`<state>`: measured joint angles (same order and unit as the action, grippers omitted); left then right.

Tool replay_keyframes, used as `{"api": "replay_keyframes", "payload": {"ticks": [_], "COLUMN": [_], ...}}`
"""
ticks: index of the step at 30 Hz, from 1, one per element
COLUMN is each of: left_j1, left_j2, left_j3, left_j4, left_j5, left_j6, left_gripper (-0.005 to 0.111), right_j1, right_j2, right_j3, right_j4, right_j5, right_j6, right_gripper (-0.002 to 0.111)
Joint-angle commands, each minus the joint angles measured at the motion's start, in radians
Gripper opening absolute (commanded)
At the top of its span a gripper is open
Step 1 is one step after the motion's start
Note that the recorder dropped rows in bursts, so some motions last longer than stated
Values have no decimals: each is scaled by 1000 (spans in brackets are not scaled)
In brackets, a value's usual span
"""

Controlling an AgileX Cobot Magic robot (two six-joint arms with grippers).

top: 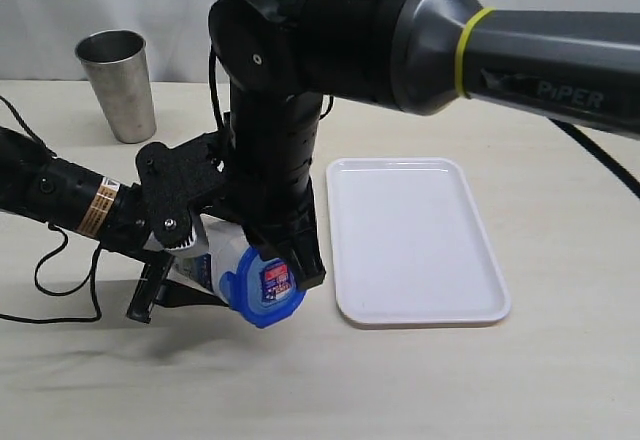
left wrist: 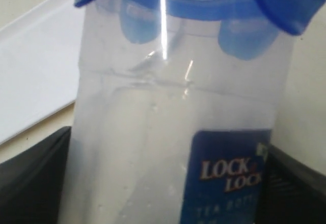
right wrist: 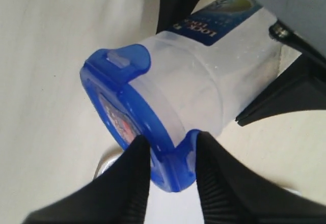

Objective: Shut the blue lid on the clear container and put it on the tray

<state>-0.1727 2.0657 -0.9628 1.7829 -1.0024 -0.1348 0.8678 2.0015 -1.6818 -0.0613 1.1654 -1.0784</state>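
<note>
We note the left gripper [top: 185,265] with its jaws clamped on the body of the clear container [left wrist: 153,132], one on either side of the label, and the canister tilted between them. The blue lid [right wrist: 127,117] sits on the container's mouth, just past those jaws. The right gripper [right wrist: 170,155] has its jaws pinching the lid's rim at one snap flap. The tray [top: 420,240] lies on the table [top: 450,390] near the right jaws, not touching the lid. A steel cup [top: 118,85] stands well apart from both.
</note>
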Motion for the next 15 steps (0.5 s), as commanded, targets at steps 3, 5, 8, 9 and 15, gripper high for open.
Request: {"api": "replay_keyframes", "payload": {"ticks": [3, 5, 8, 9, 15], "left_j1": [-14, -14, -14, -14, -14], "left_j2": [-27, -27, -27, -27, -27], "left_j3": [-14, -14, -14, -14, -14], "left_j4": [-129, -129, -129, -129, -150], "left_j5": [-219, -219, -219, -219, -219], "left_j6": [-74, -74, -80, -82, -105], "left_gripper": [0, 0, 0, 0, 0], "right_j1": [27, 23, -20, -50, -215], "right_j2": [40, 2, -83, -122, -262], "right_j3": [20, 20, 20, 20, 20], "right_j4": [96, 68, 101, 137, 391], "right_j5": [-90, -100, -122, -145, -159], "right_j6": [9, 35, 52, 68, 108], "right_gripper": [27, 27, 27, 27, 27]}}
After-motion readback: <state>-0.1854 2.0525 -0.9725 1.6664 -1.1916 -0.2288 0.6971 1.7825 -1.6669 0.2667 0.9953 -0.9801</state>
